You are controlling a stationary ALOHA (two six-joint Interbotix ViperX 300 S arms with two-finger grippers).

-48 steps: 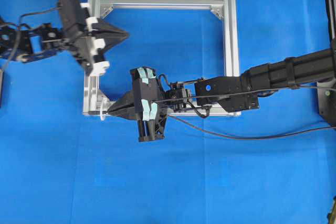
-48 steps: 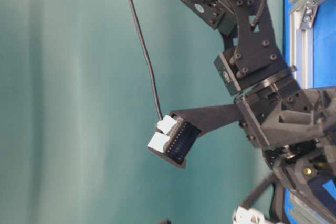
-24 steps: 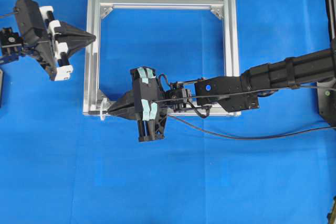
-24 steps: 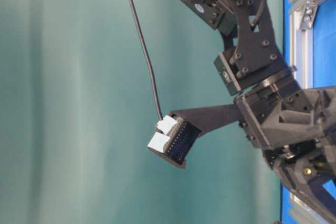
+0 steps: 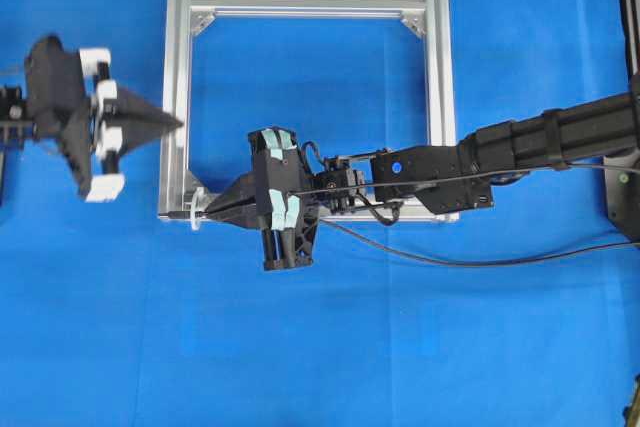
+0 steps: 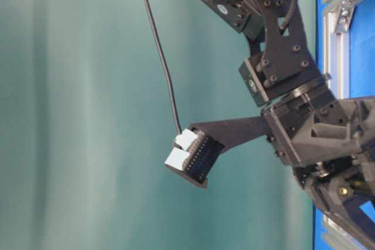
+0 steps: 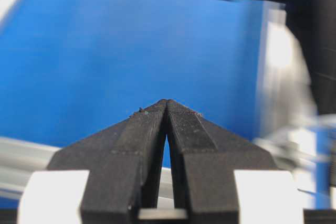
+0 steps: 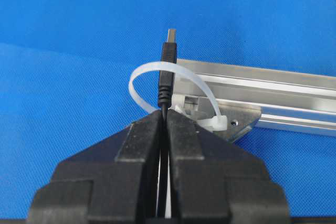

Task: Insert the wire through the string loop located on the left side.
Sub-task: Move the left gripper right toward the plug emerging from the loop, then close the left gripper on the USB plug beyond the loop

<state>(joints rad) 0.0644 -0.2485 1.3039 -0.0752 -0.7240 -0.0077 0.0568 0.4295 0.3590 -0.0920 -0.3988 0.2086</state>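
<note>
Since a second ago, only the left gripper (image 5: 170, 123) has moved: it was over the top left corner of the silver frame (image 5: 438, 97) and now sits lower, out past the frame's left bar. Its fingers (image 7: 181, 129) are pressed tight together with nothing between them, and its tip points at that bar.

The right gripper (image 5: 212, 210) has stayed put at the frame's bottom left corner. It pinches the wire (image 8: 166, 80) just behind the plug. The wire's long line runs left to right across the overhead view, and the plug points left, with its little metal tip in front. In the right wrist view the plug goes through the string loop (image 8: 142, 74), and the tip pokes out the far side. The loop hangs on the frame's corner. The rest of the wire trails away to the right over the blue cloth (image 5: 320, 347).
</note>
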